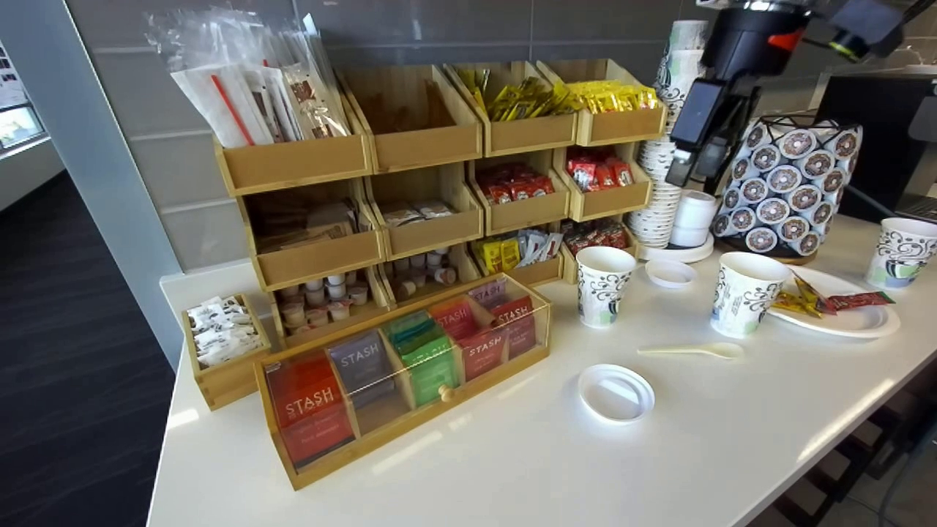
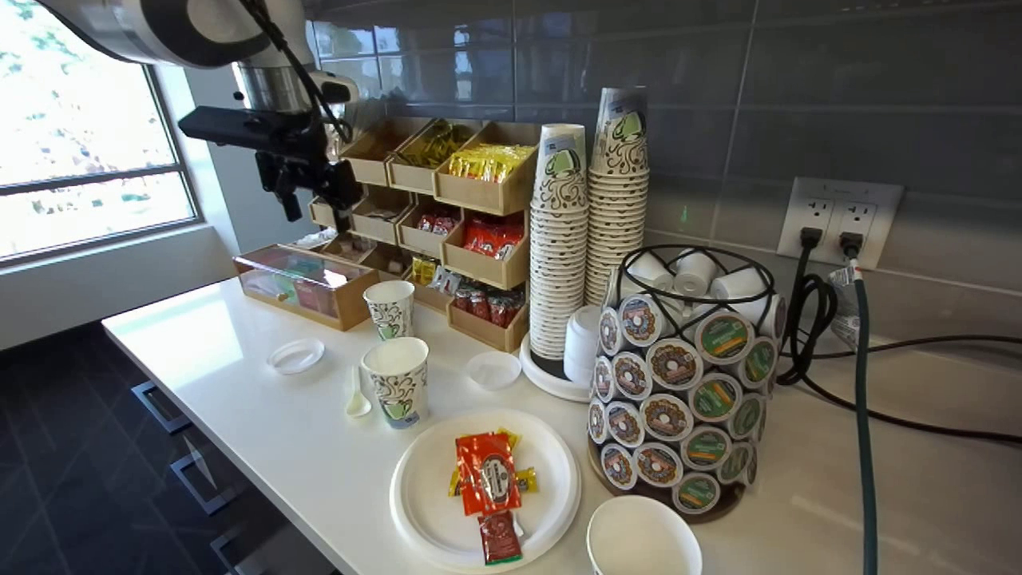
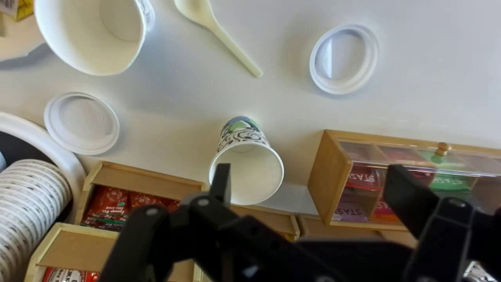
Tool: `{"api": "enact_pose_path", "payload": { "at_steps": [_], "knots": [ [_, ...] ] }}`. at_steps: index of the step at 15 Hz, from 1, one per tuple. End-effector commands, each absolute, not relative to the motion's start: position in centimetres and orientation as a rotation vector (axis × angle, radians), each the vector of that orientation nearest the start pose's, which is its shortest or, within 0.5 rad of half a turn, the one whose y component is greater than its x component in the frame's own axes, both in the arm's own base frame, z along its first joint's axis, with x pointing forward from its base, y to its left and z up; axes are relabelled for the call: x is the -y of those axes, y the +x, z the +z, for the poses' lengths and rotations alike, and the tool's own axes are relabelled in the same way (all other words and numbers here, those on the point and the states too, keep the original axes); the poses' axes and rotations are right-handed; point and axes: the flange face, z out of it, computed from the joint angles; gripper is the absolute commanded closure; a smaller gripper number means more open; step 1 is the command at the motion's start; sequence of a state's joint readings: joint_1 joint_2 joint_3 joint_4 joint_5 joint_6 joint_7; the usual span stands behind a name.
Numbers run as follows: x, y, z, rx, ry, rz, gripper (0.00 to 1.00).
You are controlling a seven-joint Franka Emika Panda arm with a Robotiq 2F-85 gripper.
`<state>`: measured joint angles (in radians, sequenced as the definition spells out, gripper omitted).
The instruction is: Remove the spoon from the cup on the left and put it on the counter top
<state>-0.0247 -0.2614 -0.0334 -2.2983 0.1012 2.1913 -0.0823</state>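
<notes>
The pale spoon lies flat on the off-white counter top (image 1: 703, 454), apart from both nearby cups. The spoon shows in both exterior views (image 1: 692, 350) (image 2: 356, 395) and the wrist view (image 3: 227, 37). The left cup (image 1: 605, 289), white with greenish and dark print, stands upright near the tea box. It also shows in an exterior view (image 2: 390, 311) and the wrist view (image 3: 250, 172); its inside looks empty. My gripper (image 3: 309, 168) is open with nothing between its fingers, high above the counter in both exterior views (image 1: 695, 172) (image 2: 318, 216).
A similar cup (image 1: 747, 293) stands beside the spoon. Lids (image 1: 616, 394) (image 1: 670, 274) lie nearby. A plate (image 2: 415, 511) holds packets. The tea box (image 1: 343, 396), wooden bins (image 1: 424, 143), cup stacks (image 2: 559, 271) and pod rack (image 2: 679, 399) line the back.
</notes>
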Motion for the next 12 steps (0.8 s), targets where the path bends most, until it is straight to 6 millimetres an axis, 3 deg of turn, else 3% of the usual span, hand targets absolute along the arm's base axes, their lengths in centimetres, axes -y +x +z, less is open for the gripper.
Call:
{"api": "enact_pose_path", "payload": {
  "at_steps": [1,5,6,7,8,12],
  "knots": [
    [2.8,42.0,50.8,-0.102,-2.978,-0.241,0.00],
    [3.4,37.4,54.3,-0.263,-2.943,-0.214,0.00],
    [3.5,36.6,54.6,-0.230,-2.940,-0.236,0.00],
    [3.6,36.2,54.5,-0.169,-2.954,-0.243,0.00],
    [3.4,37.9,55.3,-0.196,-2.974,-0.243,0.00],
    [3.4,36.6,55.1,-0.185,-2.970,-0.254,0.00]
  ]
}}
